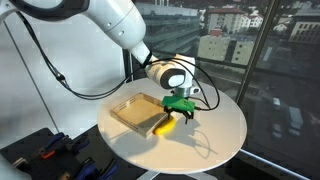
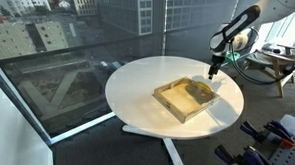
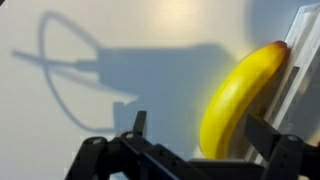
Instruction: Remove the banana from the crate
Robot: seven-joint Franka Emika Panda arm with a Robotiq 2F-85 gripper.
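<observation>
One round white table (image 1: 215, 128) fills the middle of both exterior views. It stands close to tall windows (image 1: 255, 60), with city buildings (image 2: 40, 33) outside, far below. On the table lies the crate (image 1: 135, 113), a shallow tray of light wood with low walls. The banana (image 1: 165, 126) is outside the crate, on the white tabletop, just beside the crate's near right wall. Its long axis goes roughly along that wall, from the near end toward the far right. In the wrist view the banana (image 3: 240, 95) is large and clear. There it rises from the bottom middle to the upper right with a soft curve. Its upper tip comes up to the wall of the crate (image 3: 305, 70), but I cannot tell if they really touch. The gripper (image 1: 181, 106) hangs over the far end of the banana with its claw spread wide. In the wrist view the two dark fingers (image 3: 138, 128) stand well apart, on either side of the banana's lower end, and they do not pinch it. The wrist view also shows a big shadow (image 3: 110, 75) of the arm and a cable on the table. In an exterior view the gripper (image 2: 214, 69) is seen over the far right corner of the crate (image 2: 190, 100), and the banana shows there as a yellow shape, partly hidden by the crate's wall.
</observation>
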